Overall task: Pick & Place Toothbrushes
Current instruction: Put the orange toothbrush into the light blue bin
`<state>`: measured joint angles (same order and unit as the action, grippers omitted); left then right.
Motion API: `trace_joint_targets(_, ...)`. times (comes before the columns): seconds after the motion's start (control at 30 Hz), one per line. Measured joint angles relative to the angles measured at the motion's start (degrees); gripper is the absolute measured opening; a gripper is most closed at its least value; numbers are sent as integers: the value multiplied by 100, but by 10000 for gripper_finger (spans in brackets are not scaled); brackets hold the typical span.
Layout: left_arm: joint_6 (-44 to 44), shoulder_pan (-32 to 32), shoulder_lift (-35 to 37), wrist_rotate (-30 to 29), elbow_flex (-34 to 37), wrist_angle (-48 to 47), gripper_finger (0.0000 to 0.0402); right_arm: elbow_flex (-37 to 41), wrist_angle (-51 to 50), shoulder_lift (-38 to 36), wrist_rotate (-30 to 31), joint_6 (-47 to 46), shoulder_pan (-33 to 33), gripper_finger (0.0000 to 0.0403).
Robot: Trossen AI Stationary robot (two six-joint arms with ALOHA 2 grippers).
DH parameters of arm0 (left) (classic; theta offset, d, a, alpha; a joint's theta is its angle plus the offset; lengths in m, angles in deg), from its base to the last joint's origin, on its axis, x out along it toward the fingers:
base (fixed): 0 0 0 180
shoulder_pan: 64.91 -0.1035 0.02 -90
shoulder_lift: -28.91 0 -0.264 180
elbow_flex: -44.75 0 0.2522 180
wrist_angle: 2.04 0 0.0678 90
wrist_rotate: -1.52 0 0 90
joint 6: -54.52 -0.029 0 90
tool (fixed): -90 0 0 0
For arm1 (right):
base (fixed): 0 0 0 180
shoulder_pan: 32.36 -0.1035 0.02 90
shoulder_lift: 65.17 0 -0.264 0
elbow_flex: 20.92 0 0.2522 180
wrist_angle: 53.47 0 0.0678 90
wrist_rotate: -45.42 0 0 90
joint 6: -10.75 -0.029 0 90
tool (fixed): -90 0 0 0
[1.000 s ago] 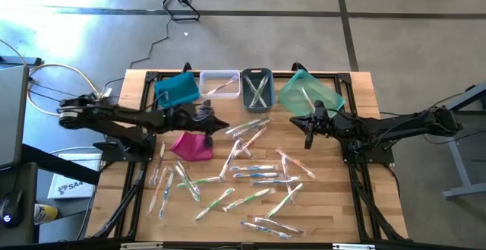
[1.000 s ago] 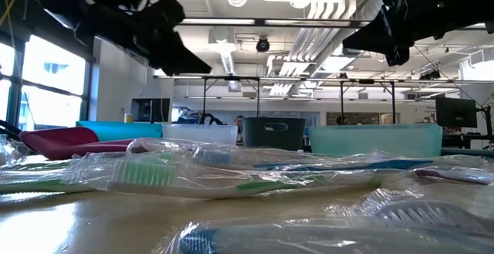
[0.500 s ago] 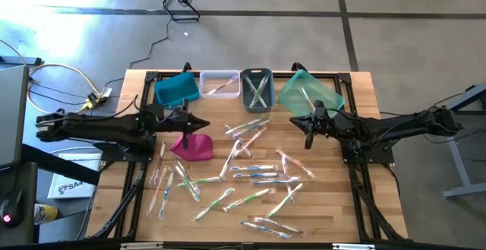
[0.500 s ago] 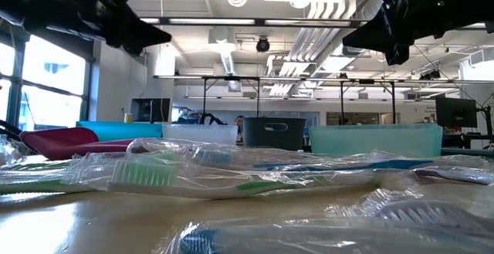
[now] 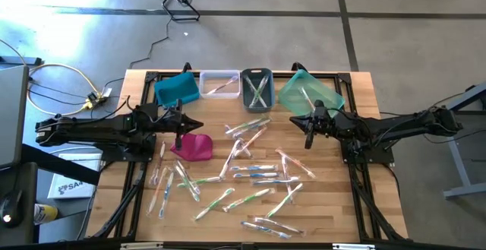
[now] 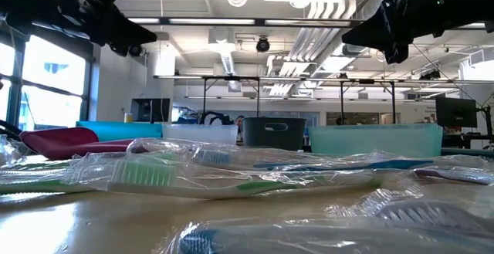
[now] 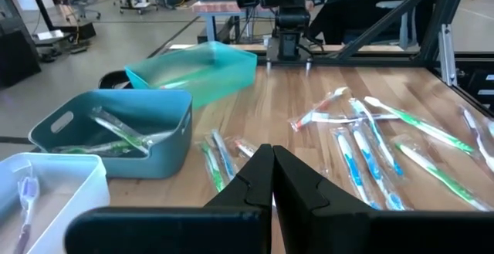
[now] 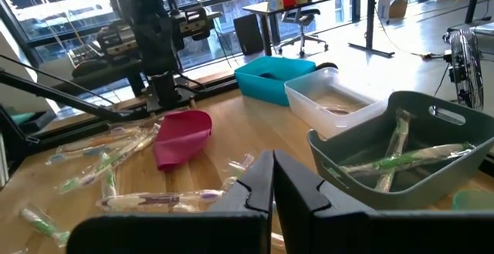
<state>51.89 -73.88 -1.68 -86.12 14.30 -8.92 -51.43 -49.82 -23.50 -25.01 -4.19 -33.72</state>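
Pulled back leftward: left gripper [image 5: 179, 125], fingers closed, empty, now above magenta pouch [image 5: 193, 147]. High view: right gripper [image 5: 310, 131] unmoved, closed, empty, near teal bin [image 5: 307, 93]; toothbrushes [image 5: 250, 174] scattered mid-table. Low view: wrapped toothbrushes in foreground. Wrist views: fingers pressed together.

Four bins [image 5: 219, 83] stood side by side along the far edge of the desk [image 5: 334, 212]. Toothbrushes [image 5: 254, 175] lay scattered over the middle and near part of the desk, and some lay in the bins. A pouch [image 5: 193, 147] lay left of the scatter. The left tool [image 5: 179, 125] hung just behind the pouch; the right tool [image 5: 309, 126] hung before the rightmost bin.
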Motion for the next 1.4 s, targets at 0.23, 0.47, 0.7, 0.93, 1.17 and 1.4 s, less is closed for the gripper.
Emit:
trace_joint_targets(0.23, -11, 0, -2, -1, 0, 0, 3, 0, 0, 0, 0, -24, 0, 4)
trace_joint_targets(0.47, -9, 0, -2, -1, 0, 2, 3, 0, 0, 0, 0, -26, 0, 4)
trace_joint_targets(0.7, -9, 0, -2, -1, 0, -27, 3, 2, -2, 0, 1, -27, 0, 4)
trace_joint_targets(0.93, -7, 0, -5, -1, 0, -131, 3, -13, 46, 0, 2, -273, 0, 4)
trace_joint_targets(1.17, 4, 0, -5, -1, 0, -145, 3, -724, -869, 54, 12, -161, -2, 3)
trace_joint_targets(1.4, -11, 0, -5, -4, 0, -102, 3, -1642, -2594, 532, 385, -278, -105, 3)
